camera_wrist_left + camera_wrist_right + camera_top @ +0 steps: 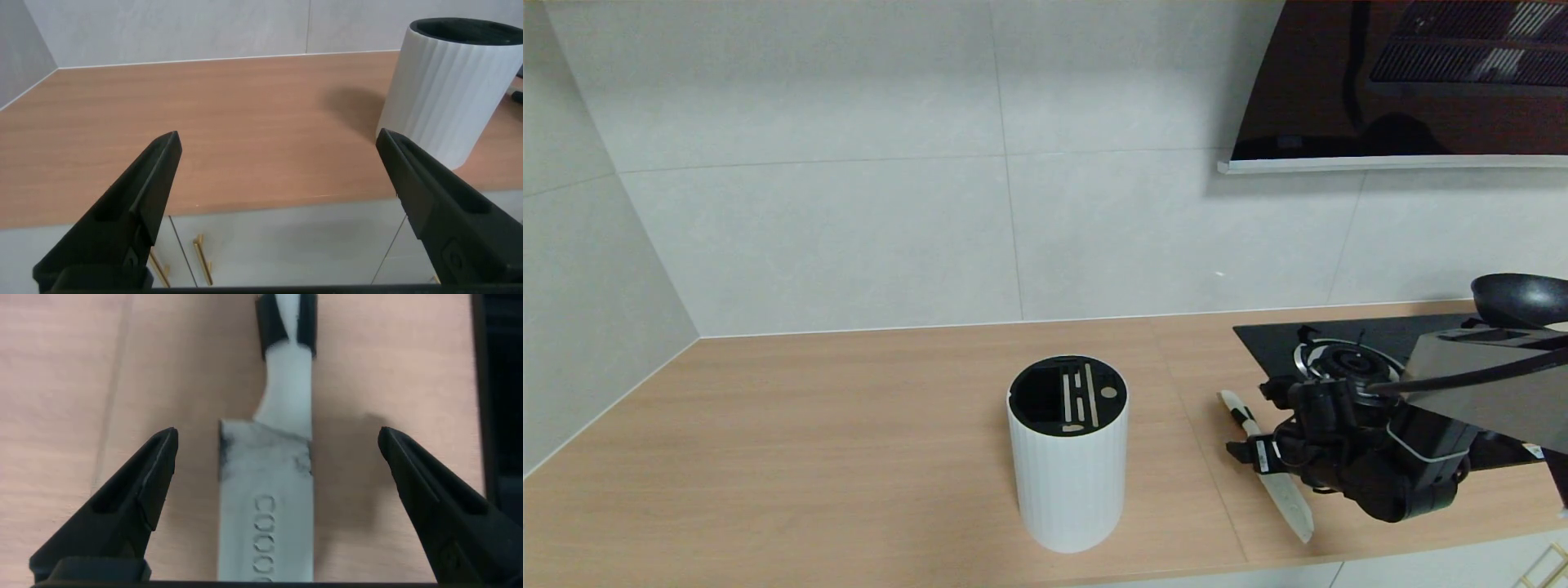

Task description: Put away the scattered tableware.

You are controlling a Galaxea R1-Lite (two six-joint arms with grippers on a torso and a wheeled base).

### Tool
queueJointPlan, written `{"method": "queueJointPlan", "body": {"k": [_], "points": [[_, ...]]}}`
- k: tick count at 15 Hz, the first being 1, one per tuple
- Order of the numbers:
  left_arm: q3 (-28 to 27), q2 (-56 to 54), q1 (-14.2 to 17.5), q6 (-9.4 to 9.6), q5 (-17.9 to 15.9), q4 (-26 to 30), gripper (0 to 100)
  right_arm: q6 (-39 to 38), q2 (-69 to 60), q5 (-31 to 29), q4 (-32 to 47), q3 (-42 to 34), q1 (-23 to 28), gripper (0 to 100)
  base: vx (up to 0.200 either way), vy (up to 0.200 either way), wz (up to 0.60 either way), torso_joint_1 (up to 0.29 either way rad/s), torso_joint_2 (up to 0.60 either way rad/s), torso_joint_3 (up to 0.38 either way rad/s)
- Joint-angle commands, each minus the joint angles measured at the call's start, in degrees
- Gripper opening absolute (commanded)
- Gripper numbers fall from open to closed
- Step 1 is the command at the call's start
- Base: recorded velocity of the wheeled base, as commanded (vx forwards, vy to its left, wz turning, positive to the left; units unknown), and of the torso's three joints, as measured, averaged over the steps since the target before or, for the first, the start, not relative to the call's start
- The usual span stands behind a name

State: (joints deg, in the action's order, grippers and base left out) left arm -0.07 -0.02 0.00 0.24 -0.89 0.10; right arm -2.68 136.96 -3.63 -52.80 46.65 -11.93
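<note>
Where woodgrain [849,425] runs, ribbed cylinder [1068,478], flat knife [1292,506]

There is one tall white round holder [1068,465] with ribbed sides and a black slotted top. There is one long white knife [1286,498] with a black band on its handle. There is one light brown wooden table [809,441]. There is one flat black glass stove top [1274,339], with one round metal burner [1343,359] to count on it. There is one black pan [1519,298]. There is one dark shiny hood [1396,82] on the wall. There are two thin gold cupboard handles [200,255]. There are two black end effectors, the left end effector [278,143] and the right end effector [278,439], and each has two fingers.
</note>
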Motion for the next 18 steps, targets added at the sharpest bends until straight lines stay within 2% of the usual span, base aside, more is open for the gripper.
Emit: {"method": "queueJointPlan", "body": {"k": [1, 8, 9, 18], "points": [[0.07, 0.02, -0.09, 0.02, 0.01, -0.01, 100, -0.04, -0.12, 0.03, -0.2, -0.42, -0.72, 100, 0.0, 0.0, 0.0, 0.0, 0.0, 0.0], [0.07, 0.02, 0.0, 0.02, 0.01, -0.01, 100, 0.13, 1.29, -0.06, -0.2, -0.16, -0.81, 100, 0.0, 0.0, 0.0, 0.0, 0.0, 0.0], [-0.01, 0.02, 0.0, 0.02, 0.01, -0.01, 100, 0.13, 1.38, -0.06, -0.2, -0.16, -0.72, 0, 0.0, 0.0, 0.0, 0.0, 0.0, 0.0], [-0.01, 0.02, 0.0, 0.02, 0.01, -0.01, 100, -0.04, -0.38, -1.38, -0.2, 0.1, -0.46, 0, 0.0, 0.0, 0.0, 0.0, 0.0, 0.0]]}}
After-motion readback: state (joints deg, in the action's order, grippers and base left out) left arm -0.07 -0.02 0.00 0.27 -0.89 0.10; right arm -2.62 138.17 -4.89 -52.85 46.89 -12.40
